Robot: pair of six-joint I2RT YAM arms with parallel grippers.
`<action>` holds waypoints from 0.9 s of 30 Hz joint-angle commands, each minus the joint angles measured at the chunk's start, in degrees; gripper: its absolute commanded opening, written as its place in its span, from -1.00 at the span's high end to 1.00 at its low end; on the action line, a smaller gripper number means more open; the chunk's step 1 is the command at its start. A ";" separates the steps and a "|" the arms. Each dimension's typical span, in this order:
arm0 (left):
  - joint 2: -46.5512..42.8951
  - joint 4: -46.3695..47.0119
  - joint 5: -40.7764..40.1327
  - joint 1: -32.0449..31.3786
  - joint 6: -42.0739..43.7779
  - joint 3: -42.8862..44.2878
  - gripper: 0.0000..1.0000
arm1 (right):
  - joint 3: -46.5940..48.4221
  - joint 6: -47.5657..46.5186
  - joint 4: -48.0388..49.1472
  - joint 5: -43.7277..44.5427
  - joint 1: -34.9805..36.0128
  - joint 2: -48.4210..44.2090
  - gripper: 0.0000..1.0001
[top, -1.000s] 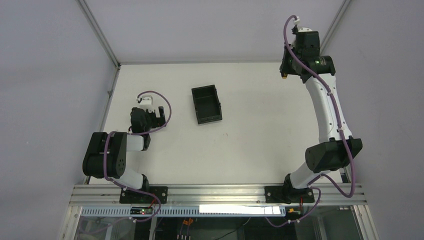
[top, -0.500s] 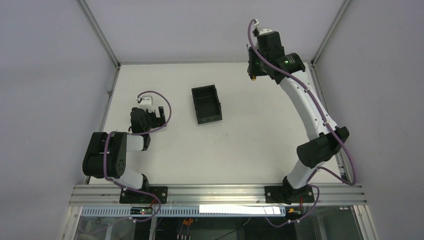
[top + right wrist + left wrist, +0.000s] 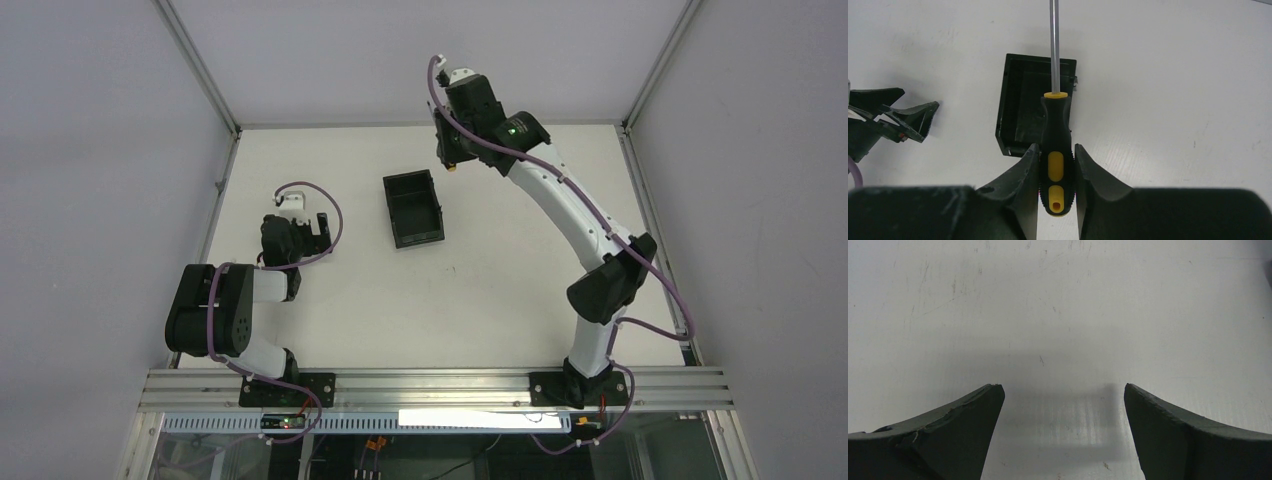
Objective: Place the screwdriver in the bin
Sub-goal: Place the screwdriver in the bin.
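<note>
My right gripper [image 3: 1056,148] is shut on the black and yellow handle of the screwdriver [image 3: 1057,125], whose thin metal shaft points away from the wrist camera. In that view the handle lies across the black bin [image 3: 1020,105] below it. From above, the right gripper [image 3: 447,150] hangs in the air just beyond the far right corner of the bin [image 3: 413,208], and the yellow end of the screwdriver [image 3: 453,168] peeks out under it. My left gripper [image 3: 320,222] rests low at the left, open, with only bare table between its fingers [image 3: 978,410].
The white table [image 3: 500,250] is walled by aluminium frame posts at the back corners and grey side panels. The left arm's gripper [image 3: 898,120] shows left of the bin in the right wrist view.
The right arm has swung left from the far right corner to just beside the bin, carrying the screwdriver. The left arm has not moved.
</note>
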 commanded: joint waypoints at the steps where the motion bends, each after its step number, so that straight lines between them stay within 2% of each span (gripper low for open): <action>1: -1.15 1.57 -1.14 -0.50 -0.23 0.02 -0.98 | 3.13 1.04 4.93 -0.19 1.98 1.18 0.90; 7: -1.20 1.57 -1.13 -0.45 -0.23 0.02 -0.98 | -1.19 0.37 10.04 -2.84 2.78 2.50 0.90; 14: -1.15 1.58 -1.13 -0.48 -0.28 0.02 -0.98 | -14.29 -2.72 19.19 -5.47 2.82 2.10 0.90; 19: -1.15 1.58 -1.13 -0.50 -0.23 0.02 -0.99 | -20.15 -4.83 24.35 -8.51 2.74 3.67 0.90; 27: -1.15 1.57 -1.12 -0.50 -0.24 0.02 -0.98 | -22.57 -7.65 27.17 -12.41 2.85 10.14 0.90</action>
